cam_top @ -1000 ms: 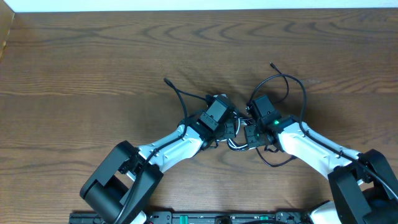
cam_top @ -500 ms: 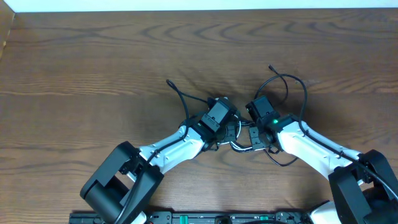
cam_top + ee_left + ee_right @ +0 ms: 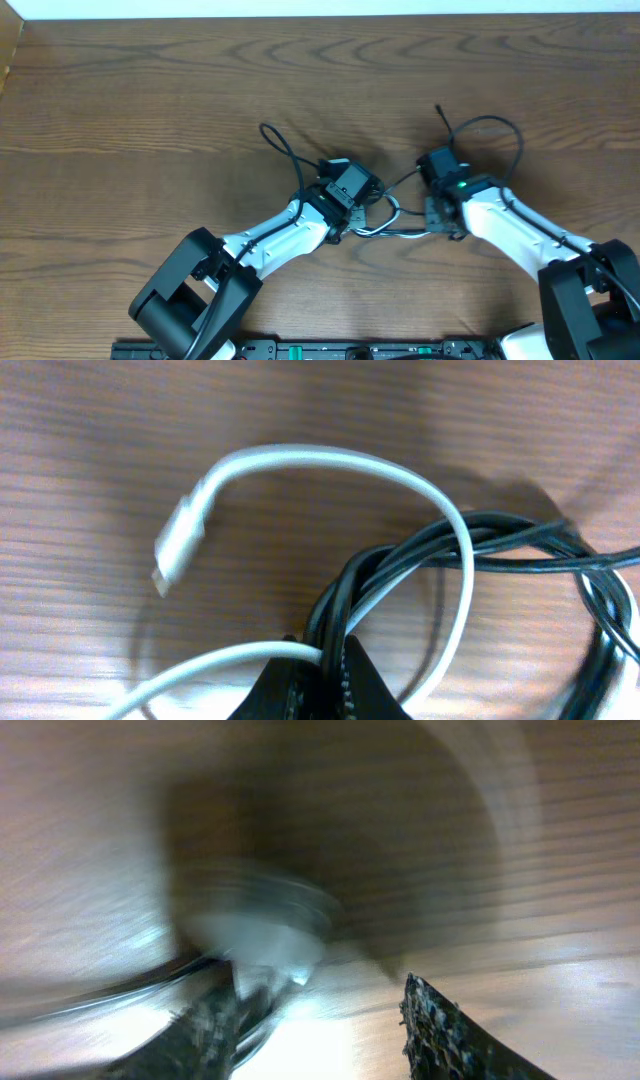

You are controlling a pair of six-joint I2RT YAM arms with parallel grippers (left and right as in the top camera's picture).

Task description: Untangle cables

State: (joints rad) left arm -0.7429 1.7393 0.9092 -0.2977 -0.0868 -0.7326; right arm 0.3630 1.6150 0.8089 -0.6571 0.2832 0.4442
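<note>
The black cable [image 3: 283,148] and the white cable [image 3: 402,232] lie tangled between my two grippers at mid table. My left gripper [image 3: 368,200] is shut on strands of the black cable [image 3: 500,538]; its jaws [image 3: 322,652] pinch them. The white cable [image 3: 330,456] loops round the black strands and passes beside the jaws, its plug end lying free on the wood at the left. My right gripper [image 3: 438,216] is to the right. Its fingers [image 3: 320,1010] stand apart in a blurred view, with a white cord smear against the left finger.
The left arm's own black lead bends up-left and a black cable end points up by the right wrist. A black loop [image 3: 516,138] arcs right of the right arm. The wooden table [image 3: 150,90] stretches to a white wall at the back.
My right gripper has moved right, away from the left one. The white cable now stretches out between them, and the black loop has swung right. The left gripper has barely moved.
</note>
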